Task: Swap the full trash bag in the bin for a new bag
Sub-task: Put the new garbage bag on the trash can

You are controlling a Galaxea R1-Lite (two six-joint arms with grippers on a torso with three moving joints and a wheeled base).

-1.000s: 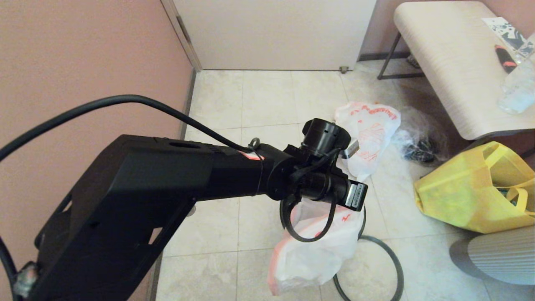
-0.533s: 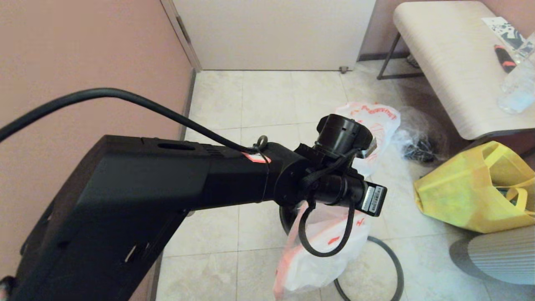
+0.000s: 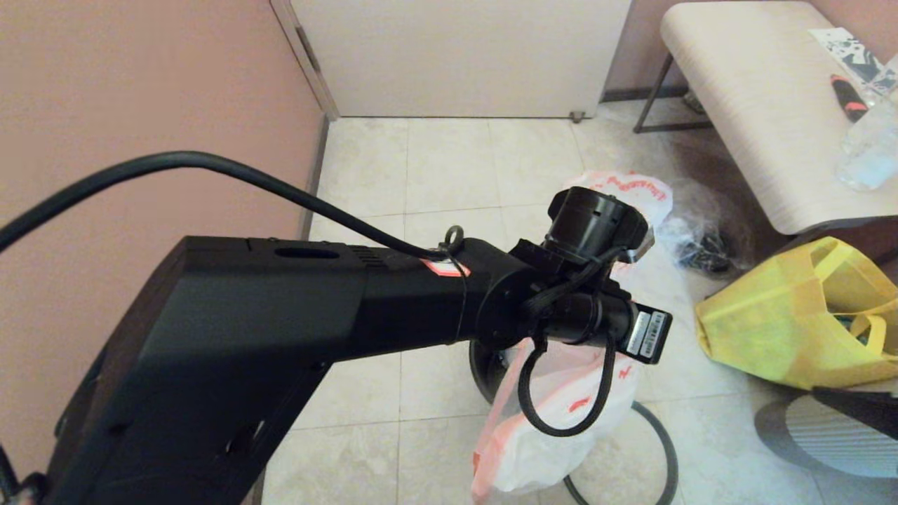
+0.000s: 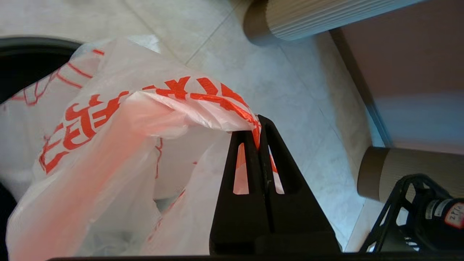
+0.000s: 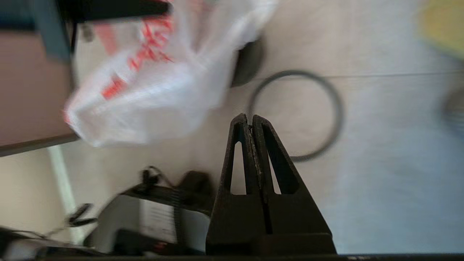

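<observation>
Left gripper [image 4: 258, 125] clamped tight on the red-printed rim of the trash bag [image 3: 554, 421], hanging limp above the tiled floor [image 3: 435, 168] beside the black bin [image 3: 484, 365]. Dark-grey hoop [image 3: 663, 449] flat on the tiles just right of it. New bag [image 3: 642, 193] behind, near the bench [image 3: 758, 126]. Right gripper [image 5: 251, 121] pressed shut, holding nothing, off to the right of the hoop.

We're looking down from the head past our own arm, left wrist camera tight on the limp printed white plastic bag [image 4: 119, 137], right wrist camera further off, same bag shared [image 5: 152, 87]
</observation>
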